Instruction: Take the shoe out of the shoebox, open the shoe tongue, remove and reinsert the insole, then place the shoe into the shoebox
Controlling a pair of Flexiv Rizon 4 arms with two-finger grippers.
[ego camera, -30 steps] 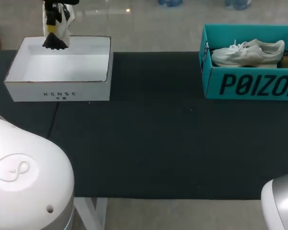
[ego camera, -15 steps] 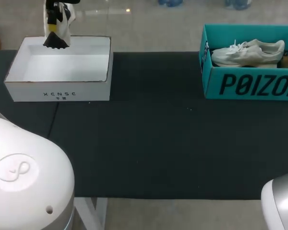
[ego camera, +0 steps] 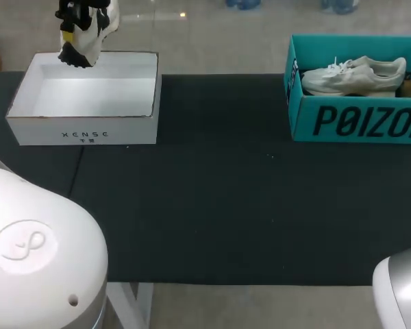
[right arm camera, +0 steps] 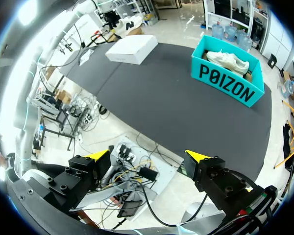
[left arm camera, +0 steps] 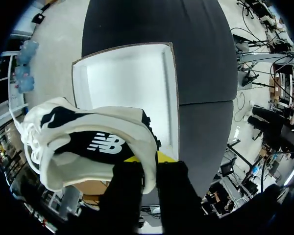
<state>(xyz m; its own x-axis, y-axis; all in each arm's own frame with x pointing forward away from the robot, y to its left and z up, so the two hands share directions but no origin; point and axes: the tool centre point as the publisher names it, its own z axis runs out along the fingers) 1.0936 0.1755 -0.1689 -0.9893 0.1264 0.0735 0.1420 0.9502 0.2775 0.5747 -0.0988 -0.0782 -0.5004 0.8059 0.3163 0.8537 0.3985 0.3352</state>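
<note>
1. Over the far left corner of the desk (ego camera: 212, 205), in the head view, the black and white shoe (ego camera: 88, 34) hangs from the left gripper (ego camera: 68, 29). It is above the far rim of the white shoebox (ego camera: 82, 130). The shoe has gone up a bit and tipped since a second ago. I think it is now out of its box, so opening the tongue comes next. A teal box (ego camera: 356, 120) with a pale shoe (ego camera: 353, 74) sits at the far right corner, same as before.
2. From the left wrist view, both yellow fingers pinch one end of the shoe between them. The white shoebox is right under it, with nothing inside.
3. From the right wrist view, the right gripper (right arm camera: 147, 155) has its fingers wide apart and holds nothing. It is out past the desk's edge, well apart from both boxes.
</note>
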